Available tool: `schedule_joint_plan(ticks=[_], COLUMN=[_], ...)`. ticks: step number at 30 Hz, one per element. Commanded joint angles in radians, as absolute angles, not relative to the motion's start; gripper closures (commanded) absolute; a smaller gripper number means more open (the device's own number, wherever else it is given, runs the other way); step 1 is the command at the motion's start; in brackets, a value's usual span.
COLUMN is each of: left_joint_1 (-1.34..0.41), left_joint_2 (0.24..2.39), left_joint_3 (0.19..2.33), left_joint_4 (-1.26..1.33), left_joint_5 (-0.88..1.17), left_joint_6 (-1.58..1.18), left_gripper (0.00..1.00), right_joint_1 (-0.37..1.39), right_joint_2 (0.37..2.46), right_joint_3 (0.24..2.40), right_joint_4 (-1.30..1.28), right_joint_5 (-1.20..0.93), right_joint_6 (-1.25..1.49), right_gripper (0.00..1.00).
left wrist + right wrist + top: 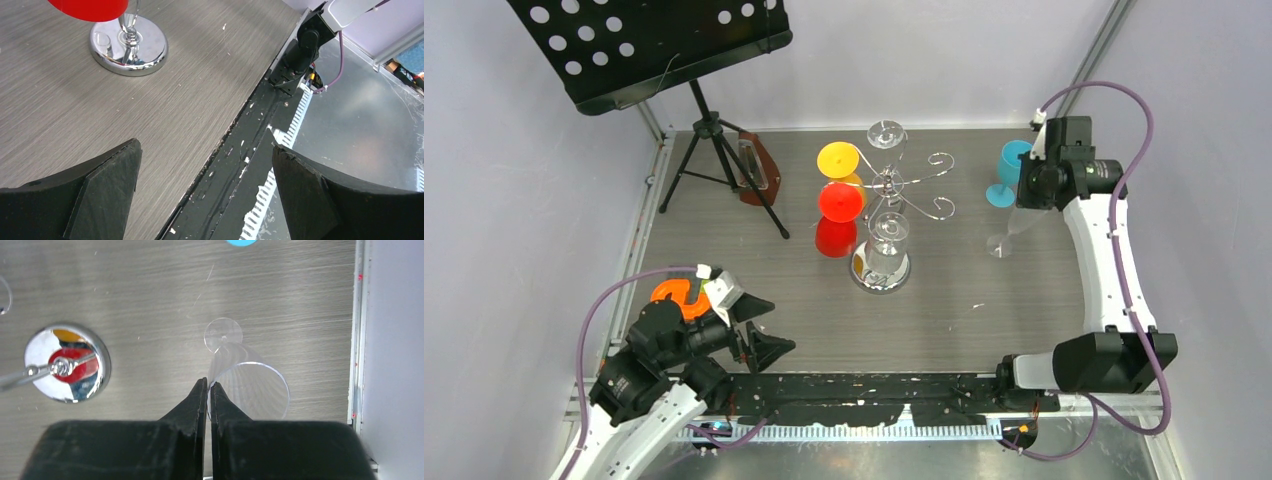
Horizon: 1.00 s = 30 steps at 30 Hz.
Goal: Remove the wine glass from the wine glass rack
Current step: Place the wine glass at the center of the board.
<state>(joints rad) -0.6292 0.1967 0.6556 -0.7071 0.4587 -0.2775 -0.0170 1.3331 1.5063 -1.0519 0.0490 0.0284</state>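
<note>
Grey wood-grain table (984, 310), overhead view: the wine glass rack (894, 186) stands at centre, with other glasses (840, 200) hung inverted by their feet from its arms. At three o'clock of it, well apart, the clear wine glass (1012, 230) is off the rack, bowl up, beneath the right gripper (1031, 200).

Left wrist view: the left gripper (205, 165) hovers at the near edge, jaws spread and empty.

Right wrist view: closed fingers pinch the glass's rim at nine o'clock, to move it. Whether its foot touches the table cannot be judged.
</note>
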Motion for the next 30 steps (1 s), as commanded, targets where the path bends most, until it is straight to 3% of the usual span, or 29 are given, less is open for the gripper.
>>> schedule_joint_plan(ticks=[1, 9, 30], left_joint_1=[-0.631, -0.632, -0.63], left_joint_2=[0.192, 0.207, 0.224], left_joint_3=[0.646, 0.642, 0.641], left_joint_4=[-0.645, -0.647, -0.652], left_joint_5=[0.439, 0.44, 0.43], left_joint_6=[-0.272, -0.273, -0.273], left_gripper=[0.0, 0.0, 0.0], right_joint_1=[-0.083, -0.104, -0.137], right_joint_2=[1.372, 1.476, 1.619], right_joint_3=[1.587, 1.66, 1.687], right_joint_4=[-0.975, -0.986, -0.94], right_joint_5=[0.014, 0.124, 0.127], right_joint_6=[0.053, 0.036, 0.046], right_gripper=[0.94, 0.95, 0.95])
